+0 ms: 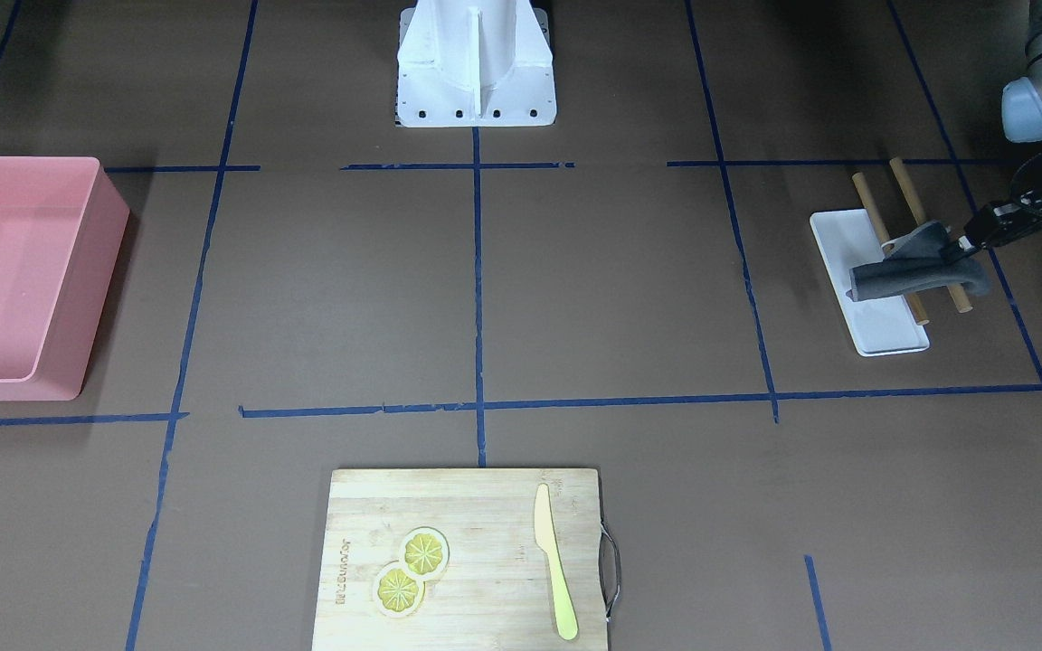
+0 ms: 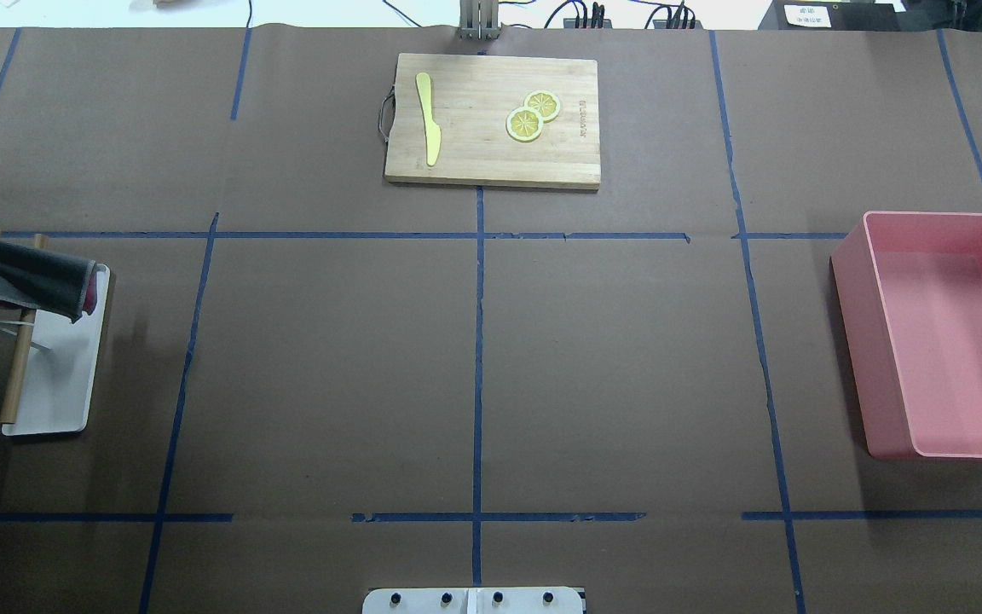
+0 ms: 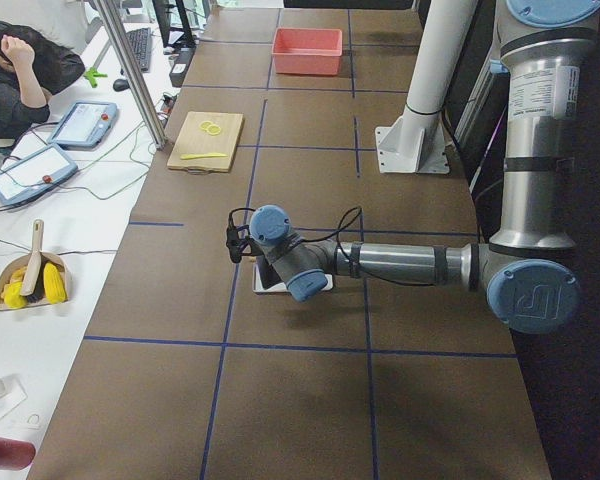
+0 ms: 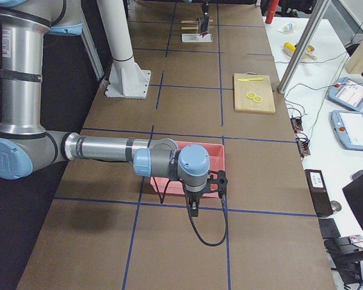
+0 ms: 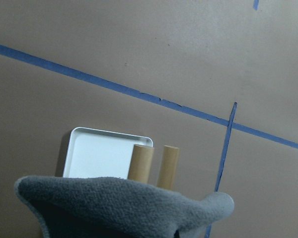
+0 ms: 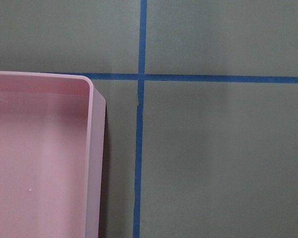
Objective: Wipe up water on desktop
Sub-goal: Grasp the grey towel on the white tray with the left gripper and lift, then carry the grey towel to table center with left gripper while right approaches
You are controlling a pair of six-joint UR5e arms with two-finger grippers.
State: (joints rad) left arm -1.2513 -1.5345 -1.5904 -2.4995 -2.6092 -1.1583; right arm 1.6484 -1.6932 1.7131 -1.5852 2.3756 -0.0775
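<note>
Left end effector (image 1: pixel 960 244) looks pinched on a raised fold of the grey cloth (image 1: pixel 914 276). The cloth hangs over two wooden rods (image 1: pixel 874 212) above the white tray (image 1: pixel 883 330), at the robot's left end of the bench (image 1: pixel 620 289).

Expect the cloth to be light, soft and floppy. It'll sag and trail, and it'll likely drag heavier once wet. Grip deep on a bunched edge rather than a single layer, or wiping friction may pull it out. Mind it snagging the rods on lift.

The bench is flat, stiff and matte. I can't spot any water on it in these views.

Right end effector (image 4: pixel 193 208) hangs beside the pink bin (image 2: pixel 934 341). I can't tell its opening.
</note>
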